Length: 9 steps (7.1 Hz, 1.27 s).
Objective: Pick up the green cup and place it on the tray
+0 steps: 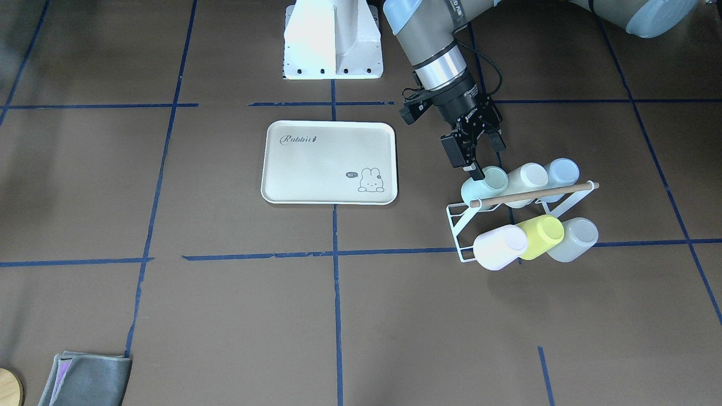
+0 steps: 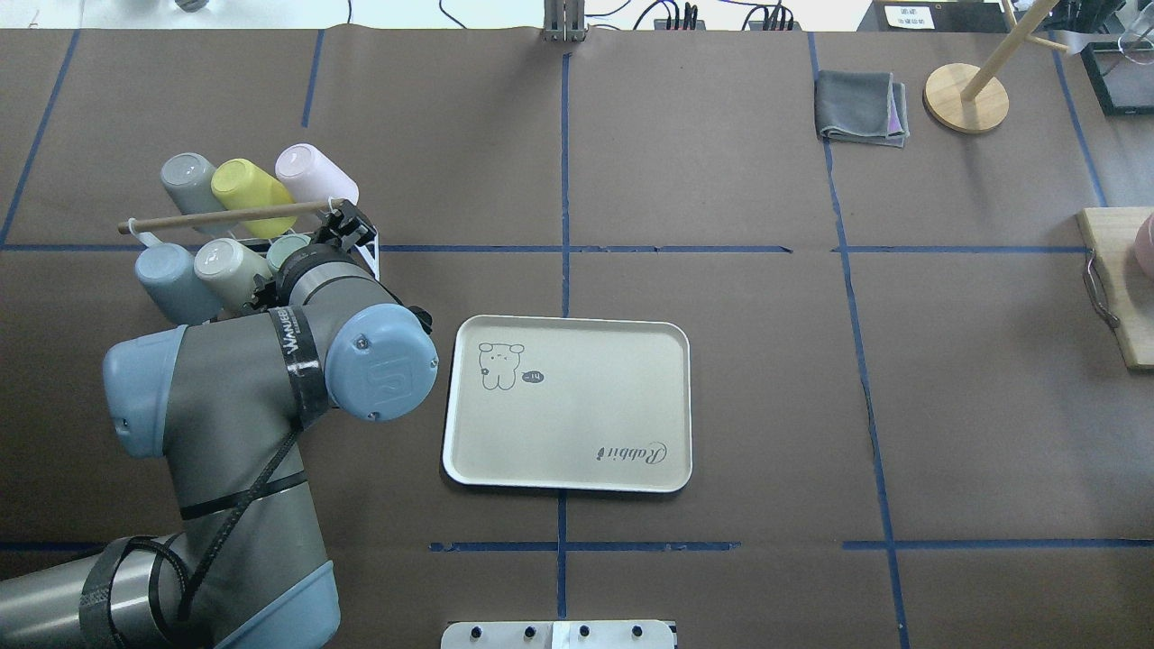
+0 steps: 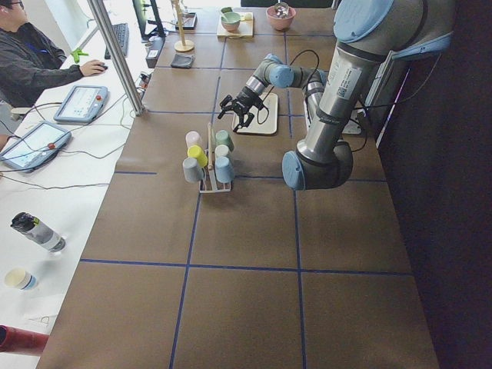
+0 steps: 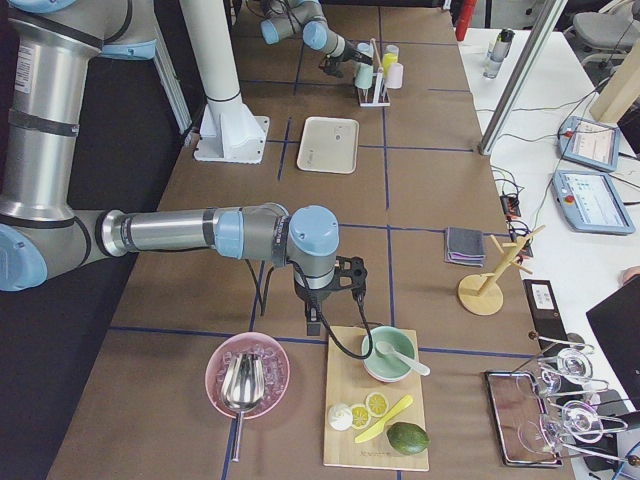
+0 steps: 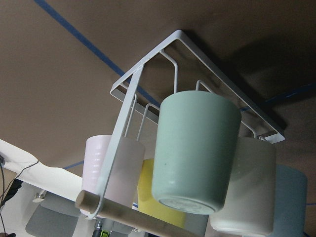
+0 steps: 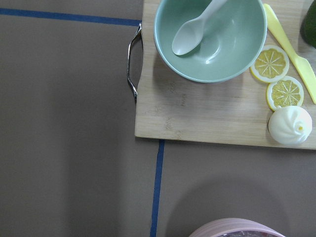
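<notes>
– Green cup (image 1: 486,185): where does it sit?
– On the white wire rack (image 1: 459,228), on the robot's left half of the worktop (image 1: 225,316). It is the end cup of the row nearer the robot. It is tilted on its peg with the base toward the robot and touches the cream cup (image 1: 528,176) beside it. In the front view the wooden rod (image 1: 536,193) crosses just over it.
– Any room around it?
– Its tray-side flank faces bare brown worktop. A band of that worktop lies between the rack's edge and the rim of the tray (image 1: 327,169), which lies flat at the middle, well apart from the cup.
– And the left arm?
– It reaches out from the base with the wrist angled down at the cup's base. The left fingers (image 1: 458,151) stand spread apart. Both tips are still short of the cup, and they grip nothing.
– The right arm?
– Far at the other end, stretched low, wrist pointing down beside the wooden board (image 6: 197,113). The right fingers (image 4: 335,290) are spread.
</notes>
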Tool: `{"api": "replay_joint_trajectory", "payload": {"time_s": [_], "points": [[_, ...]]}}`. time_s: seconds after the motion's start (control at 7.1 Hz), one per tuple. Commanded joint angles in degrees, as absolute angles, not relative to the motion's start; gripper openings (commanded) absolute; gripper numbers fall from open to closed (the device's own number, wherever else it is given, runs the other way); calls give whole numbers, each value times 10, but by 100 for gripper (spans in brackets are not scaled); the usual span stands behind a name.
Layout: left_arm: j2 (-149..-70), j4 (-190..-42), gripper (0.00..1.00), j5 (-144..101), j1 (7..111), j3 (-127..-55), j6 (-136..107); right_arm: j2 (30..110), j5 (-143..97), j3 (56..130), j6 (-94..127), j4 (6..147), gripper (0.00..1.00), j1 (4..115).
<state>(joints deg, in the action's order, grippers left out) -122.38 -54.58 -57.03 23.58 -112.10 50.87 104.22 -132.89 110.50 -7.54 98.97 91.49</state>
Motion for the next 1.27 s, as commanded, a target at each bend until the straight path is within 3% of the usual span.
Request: {"api": "replay_joint_trajectory", "payload": {"time_s": [0.0,1.13], "points": [[-1222,-544,100,-563,226,-1100,506,1046,-1329,1104,-76,990,100,915],[-1223,-597,100,-552,226,-1006,481,1045,-1329,1104,-76,989,100,915]]}}
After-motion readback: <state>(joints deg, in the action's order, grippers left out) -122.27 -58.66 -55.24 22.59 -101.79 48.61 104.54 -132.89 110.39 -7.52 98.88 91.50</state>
